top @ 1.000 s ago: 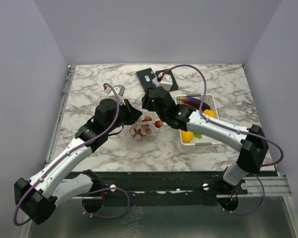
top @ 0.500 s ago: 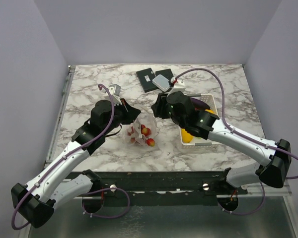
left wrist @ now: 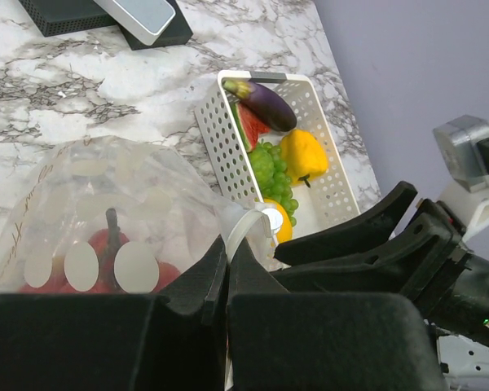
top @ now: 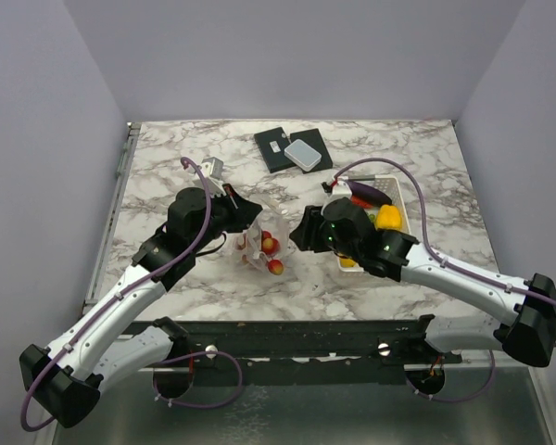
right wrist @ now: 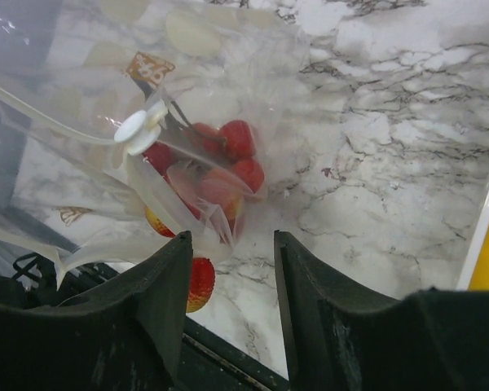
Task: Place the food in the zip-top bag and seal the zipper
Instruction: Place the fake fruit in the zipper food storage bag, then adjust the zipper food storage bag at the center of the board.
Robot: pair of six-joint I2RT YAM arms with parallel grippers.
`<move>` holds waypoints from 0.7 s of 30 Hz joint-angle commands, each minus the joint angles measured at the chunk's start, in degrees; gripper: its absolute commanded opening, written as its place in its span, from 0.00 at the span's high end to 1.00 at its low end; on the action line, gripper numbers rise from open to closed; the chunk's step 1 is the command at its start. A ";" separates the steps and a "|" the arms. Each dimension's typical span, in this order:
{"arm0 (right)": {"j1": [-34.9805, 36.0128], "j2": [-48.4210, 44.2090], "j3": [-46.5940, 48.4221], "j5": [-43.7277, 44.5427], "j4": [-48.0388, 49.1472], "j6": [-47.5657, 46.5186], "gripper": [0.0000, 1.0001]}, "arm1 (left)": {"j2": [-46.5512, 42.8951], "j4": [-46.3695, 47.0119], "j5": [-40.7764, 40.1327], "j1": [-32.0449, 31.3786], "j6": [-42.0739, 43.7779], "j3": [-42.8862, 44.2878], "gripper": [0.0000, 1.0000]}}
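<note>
The clear dotted zip-top bag [top: 258, 243] hangs from my left gripper [top: 247, 214], which is shut on its mouth edge [left wrist: 226, 244]. The white zipper strip [left wrist: 246, 228] and its slider [right wrist: 138, 130] run along that edge. Red-and-yellow apples [right wrist: 228, 155] lie inside the bag. One apple [right wrist: 200, 281] lies at the bag's near edge, beside my finger; I cannot tell if it is inside. My right gripper [top: 300, 234] is open and empty just right of the bag [right wrist: 232, 244]. Eggplant [left wrist: 267, 104], watermelon slice [left wrist: 248, 126], grapes [left wrist: 269, 167] and lemon [left wrist: 279, 224] lie in the basket.
The white perforated basket [top: 396, 190] stands right of the bag, behind my right arm. A black box [top: 276, 148] with a grey box [top: 304, 153] on it sits at the back middle. The table's dark front edge [right wrist: 228, 362] is close below the right gripper.
My right gripper has drawn back from above the bag mouth to the bag's right side, nearer the front. The bag has settled lower, with the apples at its bottom.
</note>
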 commanded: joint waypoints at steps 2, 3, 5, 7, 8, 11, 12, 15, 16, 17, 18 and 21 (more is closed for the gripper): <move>0.19 -0.75 -4.48 -6.25 5.94 3.36 0.49 | -1.25 1.89 -1.72 0.38 -0.38 0.38 1.00; 0.19 -0.56 -4.85 -7.00 6.75 3.63 0.49 | -1.21 1.82 -2.33 0.35 -0.33 0.38 1.00; 0.43 0.13 -5.25 -8.12 8.05 4.14 0.49 | -1.13 1.77 -2.38 0.38 -0.35 0.38 1.00; 0.69 1.44 -5.24 -8.55 8.90 4.46 0.49 | -1.04 1.69 -2.25 0.42 -0.38 0.38 1.00; 0.72 2.14 -5.13 -8.57 9.28 4.54 0.49 | -0.96 1.64 -2.17 0.39 -0.46 0.38 1.00; 0.81 4.13 -4.58 -7.60 10.32 5.33 0.50 | -0.95 1.71 -1.88 0.45 -0.64 0.38 1.00; 0.85 4.73 -4.45 -7.25 10.96 5.40 0.50 | -0.95 1.65 -1.72 0.46 -0.64 0.38 1.00; 0.89 6.85 -3.01 -5.99 10.55 5.72 0.54 | -1.17 1.63 -1.50 0.46 -0.64 0.21 1.00; 0.84 7.33 -2.74 -5.47 10.32 5.93 0.57 | -1.20 1.53 -1.48 0.45 -0.64 0.13 1.00; 0.87 7.65 -2.62 -5.08 10.28 5.90 0.60 | -1.21 1.46 -1.52 0.46 -0.64 0.16 1.00; 0.88 7.92 -2.58 -4.60 10.14 5.95 0.63 | -1.28 1.37 -1.52 0.46 -0.68 0.20 1.00; 0.86 8.33 -2.69 -2.92 9.42 6.04 0.73 | -1.45 1.10 -1.58 0.44 -0.59 0.28 1.00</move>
